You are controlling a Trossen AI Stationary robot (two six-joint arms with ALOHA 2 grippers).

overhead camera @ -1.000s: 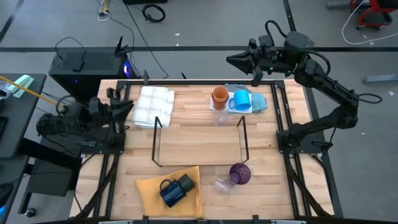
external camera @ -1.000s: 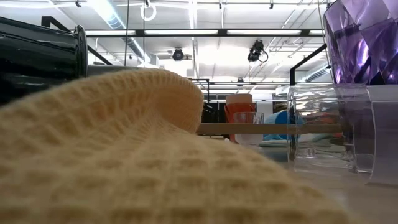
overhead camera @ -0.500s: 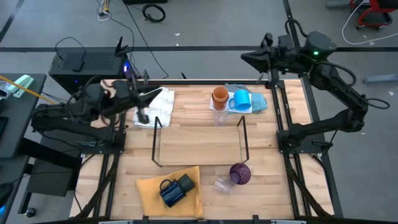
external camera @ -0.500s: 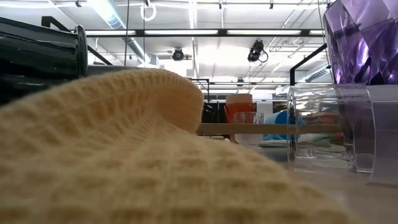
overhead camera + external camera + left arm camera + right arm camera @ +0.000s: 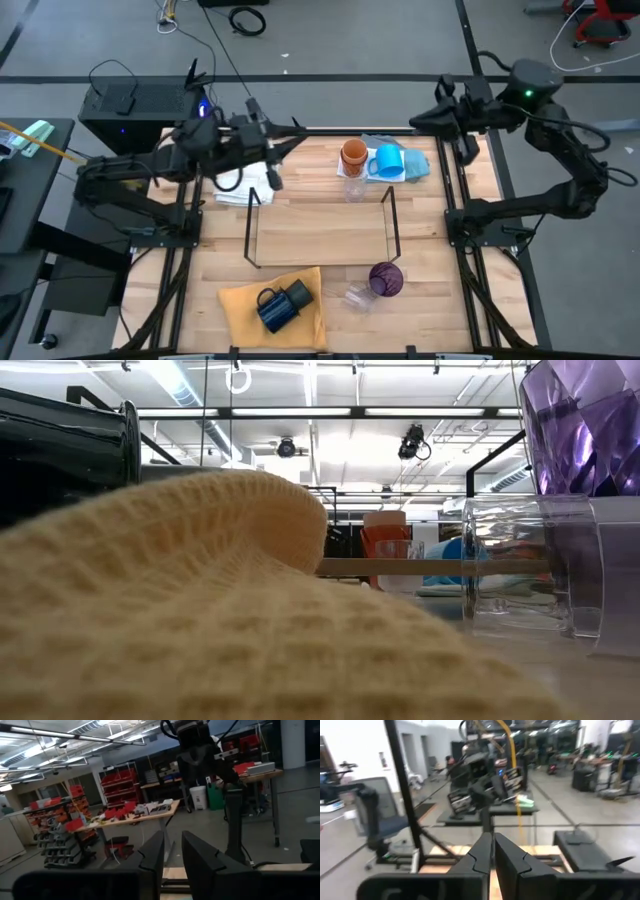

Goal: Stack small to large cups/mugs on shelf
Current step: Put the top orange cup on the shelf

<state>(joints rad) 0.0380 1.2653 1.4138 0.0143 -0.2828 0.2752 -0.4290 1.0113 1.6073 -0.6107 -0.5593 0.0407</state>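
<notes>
High view: the left tool hangs above the white cloth at the far left of the surface, its tips aimed toward the cups. The left wrist view shows its fingers a small gap apart, with nothing between them. The right tool is raised over the far right edge, fingers pressed nearly together in its wrist view, empty.

The orange cup, blue mug and a clear glass cluster just beyond the shelf, between the two tools; the orange cup lies roughly level with the left tool, across the far edge. The right tool looks somewhat nearer the blue mug. The shelf's long axis runs left to right and its board is bare. The purple cup and a second glass sit near the front, with dark mugs on the yellow cloth, well apart from both tools.

The low view is mostly blocked by the yellow cloth; probably two dark mugs lie together, but their outlines merge. Neither wrist view shows any cup.
</notes>
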